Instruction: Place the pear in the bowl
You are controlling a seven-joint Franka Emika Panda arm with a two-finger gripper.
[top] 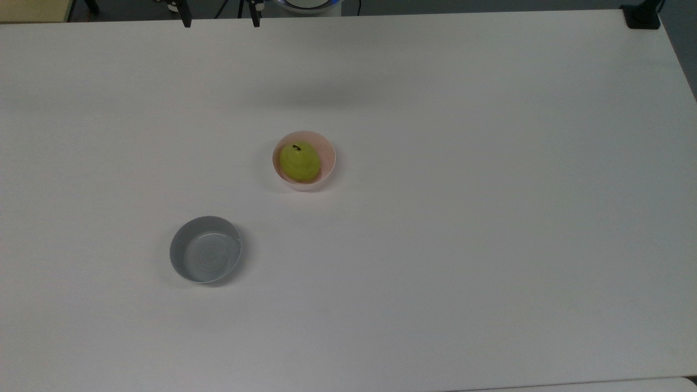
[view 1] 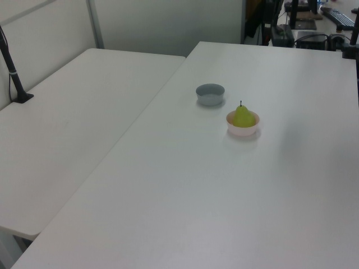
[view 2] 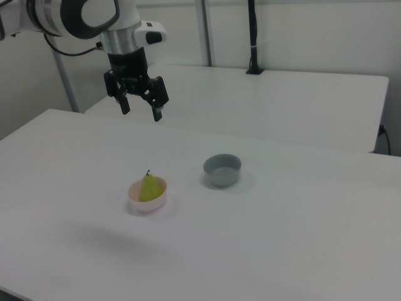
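The yellow-green pear [top: 299,161] with its dark stem sits inside the pale pink bowl [top: 329,158] near the table's middle. In the left view the pear [view 1: 243,116] pokes up above the bowl's [view 1: 243,131] rim. In the right view the pear [view 2: 148,187] stands upright in the bowl [view 2: 151,204]. My gripper [view 2: 141,111] hangs high above the table, up and to the right view's left of the bowl, open with nothing between its dark fingers [view 2: 158,113]. In the top view the gripper [top: 220,20] has its two fingertips at the far table edge.
A grey bowl [top: 205,256] with nothing in it stands to the top view's lower left of the pink bowl. It is also in the left view [view 1: 210,93] and the right view [view 2: 222,170]. The white table [top: 463,228] stretches wide around both bowls.
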